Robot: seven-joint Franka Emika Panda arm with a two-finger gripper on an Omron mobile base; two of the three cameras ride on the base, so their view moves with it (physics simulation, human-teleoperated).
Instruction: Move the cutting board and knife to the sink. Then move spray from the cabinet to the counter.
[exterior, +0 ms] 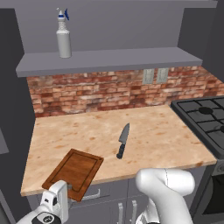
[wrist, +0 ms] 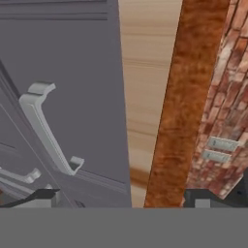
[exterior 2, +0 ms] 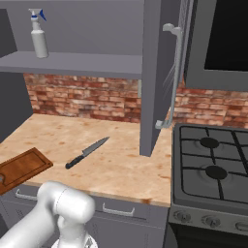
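The cutting board [exterior: 74, 172] lies at the front left corner of the worktop [exterior: 153, 131], one corner jutting past the front edge over the drawer fronts [exterior 2: 116, 213]. Its long axis runs on a slant, from that overhanging front end back and rightward toward the middle of the worktop.

The gripper [exterior: 54, 202] sits low, in front of and just below that overhanging end. Its fingers [wrist: 41, 196] stand wide apart with the board's edge in view between them. From the hand's own camera, the reddish-brown edge of the cutting board runs lengthwise away from the fingers, with one finger close beside it. So I judge the board lies straight ahead of the open fingers, and the approach is along its thin edge.

The knife [exterior: 123, 140] rests apart from the board, to its right near the middle of the worktop, blade tip toward the brick wall [exterior: 109, 89], black handle toward the front edge.

The spray [exterior: 63, 35] stands upright on the cabinet shelf [exterior: 113, 59] above, toward its left end.
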